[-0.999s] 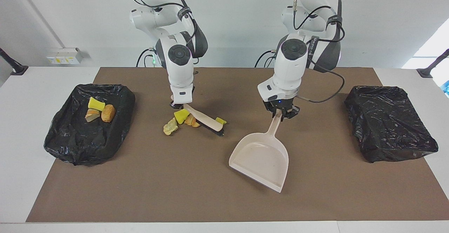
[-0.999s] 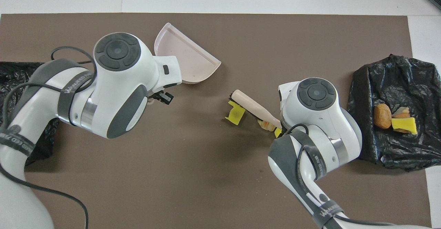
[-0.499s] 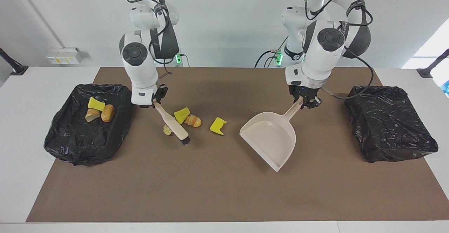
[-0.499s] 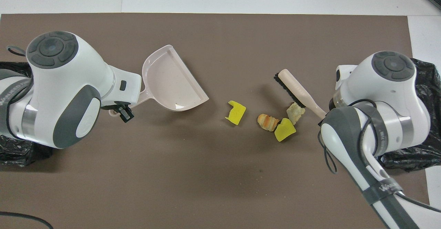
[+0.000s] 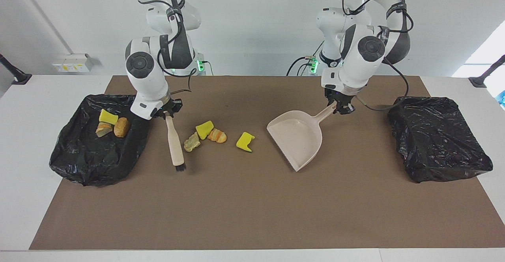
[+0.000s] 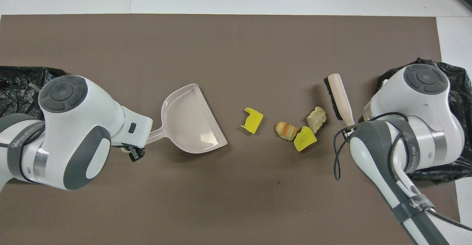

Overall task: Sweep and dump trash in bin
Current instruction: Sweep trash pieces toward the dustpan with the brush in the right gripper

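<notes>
One high camera faces the robots, another looks steeply down from above them; both share the brown mat (image 5: 252, 199).

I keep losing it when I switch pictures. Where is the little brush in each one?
Facing view: brush beside the bin with scraps, held by the right gripper.
Overhead view: brush beside the same arm.
Shared landmark: pale chunk lies beside it.

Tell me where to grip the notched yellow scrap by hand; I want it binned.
Pinch the notched yellow scrap by its opposite side edges, coming straight down from above. It lies flat on the mat, apart from the other scraps, midway to the dustpan, with free space all around.
</notes>
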Controlling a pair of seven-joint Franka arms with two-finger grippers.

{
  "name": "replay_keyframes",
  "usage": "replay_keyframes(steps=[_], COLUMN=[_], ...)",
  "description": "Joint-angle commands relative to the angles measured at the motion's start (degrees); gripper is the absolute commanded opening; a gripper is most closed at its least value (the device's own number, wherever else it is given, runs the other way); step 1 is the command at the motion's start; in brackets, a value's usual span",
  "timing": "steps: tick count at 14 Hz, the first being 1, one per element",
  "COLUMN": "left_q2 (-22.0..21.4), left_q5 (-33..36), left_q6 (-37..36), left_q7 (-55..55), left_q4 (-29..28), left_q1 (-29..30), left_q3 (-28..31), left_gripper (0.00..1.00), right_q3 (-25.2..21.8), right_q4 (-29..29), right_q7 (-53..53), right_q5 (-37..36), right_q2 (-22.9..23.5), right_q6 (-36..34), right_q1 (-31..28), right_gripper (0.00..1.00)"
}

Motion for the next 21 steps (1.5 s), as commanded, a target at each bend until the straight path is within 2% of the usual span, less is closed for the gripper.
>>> replay_keyframes(steps=[1,4,6,8,12,14,16,21], left_q2=[-2.4,-2.4,-2.3,-2.3,-2.3,-2.3,-2.3,-2.4], left_q5=[-0.9,-0.9,-0.9,-0.9,-0.9,-0.9,-0.9,-0.9], left_q6=[5.9,6.1,6.2,6.2,6.2,6.2,6.2,6.2], left_q7=[-0.6,-0.7,-1.0,-2.6,-3.2,-3.3,-3.4,-4.4], left_q4=[-4.9,-5.0,-5.0,-5.1,-5.1,-5.1,-5.1,-5.1], left_q1=[-2.6,-2.7,-3.1,-3.3,-3.4,-3.4,-3.8,-3.8], left_q3=[0.4,0.3,0.3,0.4,0.3,0.3,0.4,0.4], left_gripper=[0.00,0.00,0.00,0.00,0.00,0.00,0.00,0.00], right_q3=[0.5,0.7,0.7,0.7,0.8,0.8,0.9,1.0], right_q4=[-9.7,-18.4,-20.7,-20.6,-20.5,-19.8,-16.7,-11.3], right_q7=[4.9,7.3,9.0,10.0,22.2,26.2,29.7,32.4], right_q5=[0.6,2.0,3.9,7.0,8.7,12.0,14.1,17.0], right_q2=[-7.4,-12.0,-12.2,-11.2,-9.7,-7.9,-4.7,-0.7], right_q6=[3.6,8.0,10.3,11.7,12.8,15.4,16.2,16.1], right_q1=[-0.6,0.1,1.1,2.9,9.0,11.7,13.6,16.1], right_gripper=[0.00,0.00,0.00,0.00,0.00,0.00,0.00,0.00])
